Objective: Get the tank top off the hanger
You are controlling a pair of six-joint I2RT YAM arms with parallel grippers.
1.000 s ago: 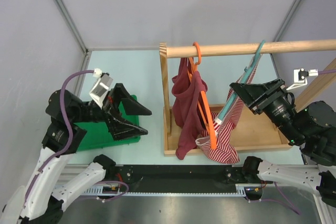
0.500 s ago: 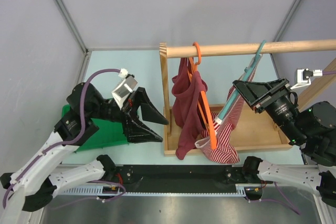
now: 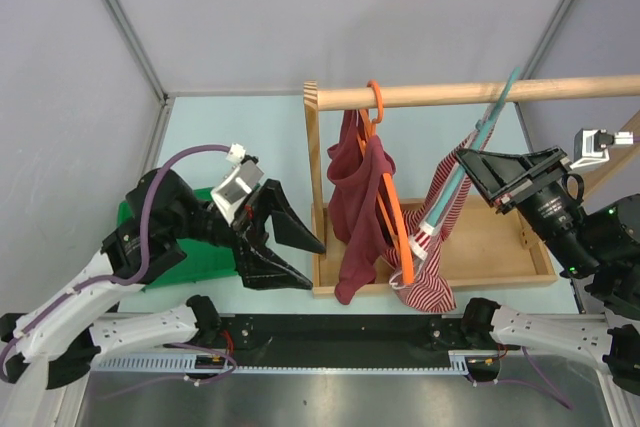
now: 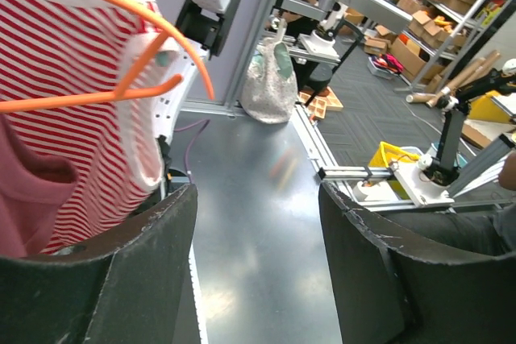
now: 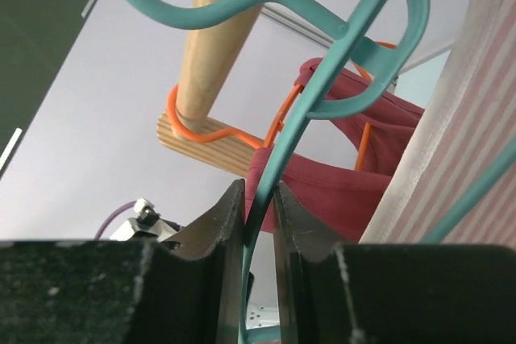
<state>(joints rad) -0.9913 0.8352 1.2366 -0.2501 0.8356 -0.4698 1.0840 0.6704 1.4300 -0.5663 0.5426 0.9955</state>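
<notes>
Our right jaws clamp the teal hanger (image 5: 352, 38) under the wooden rail (image 3: 430, 95); left jaws gape wide, left of it.

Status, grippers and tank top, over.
Left gripper open, by rack post. Right gripper shut on teal hanger. Striped tank top on it. Maroon top hangs alongside.

Robotics laboratory or workshop bay. Through the left wrist camera: metal shelving (image 4: 476, 2) stacked with cardboard boxes (image 4: 419, 54), grey carpet tiles (image 4: 363, 110), a second small arm (image 4: 446, 130) mounted on an aluminium frame (image 4: 355, 173), a yellow bin (image 4: 393, 159). From above: test cell walled with plain grey panels (image 3: 300, 7) on aluminium posts (image 3: 120, 17), pale green tabletop (image 3: 250, 127).
</notes>
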